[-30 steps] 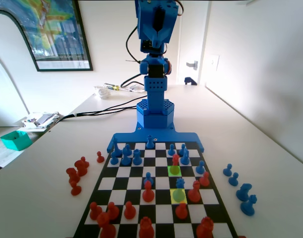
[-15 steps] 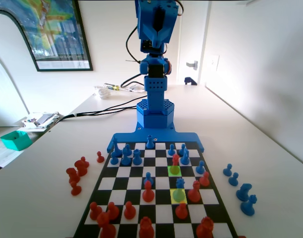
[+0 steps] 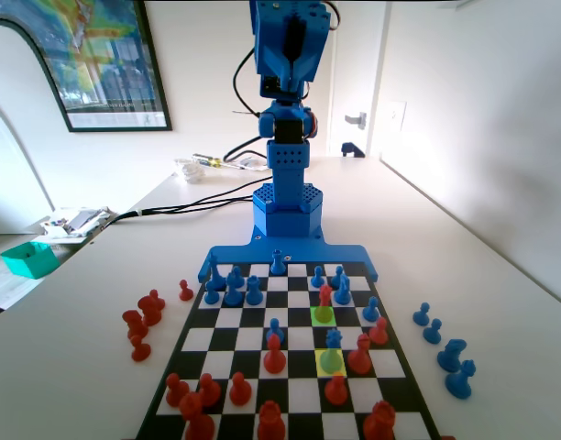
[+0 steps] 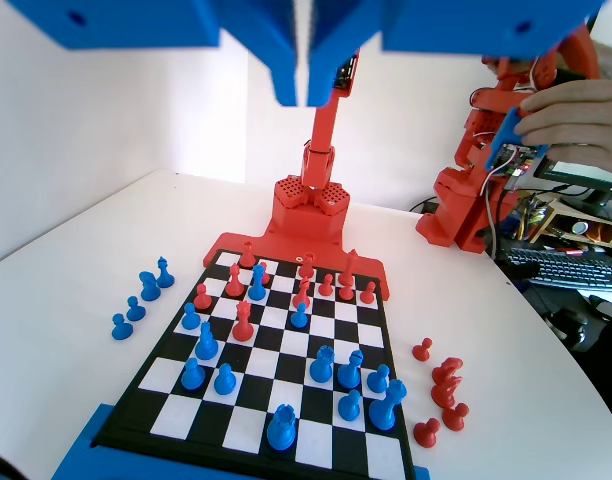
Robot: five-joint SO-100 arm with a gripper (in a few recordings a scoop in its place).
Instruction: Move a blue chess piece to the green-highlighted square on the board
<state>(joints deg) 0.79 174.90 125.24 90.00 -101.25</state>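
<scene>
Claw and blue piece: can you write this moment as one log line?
claw: shut, empty, high over the board | blue chess piece: on yellow square | green-highlighted square: red piece on it

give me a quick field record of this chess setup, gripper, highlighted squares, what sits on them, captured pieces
gripper: blue two-finger gripper raised high above the board, jaws closed together, holding nothing
board: flat black-and-white checkered chessboard
green square: bright green-tinted square, a red piece standing on it
yellow square: yellow-tinted square, a tall blue plastic piece with a jagged head standing on it
off board, left in fixed view: cluster of red pieces
off board, right in fixed view: several blue pieces
task status: blue piece not yet moved
</scene>
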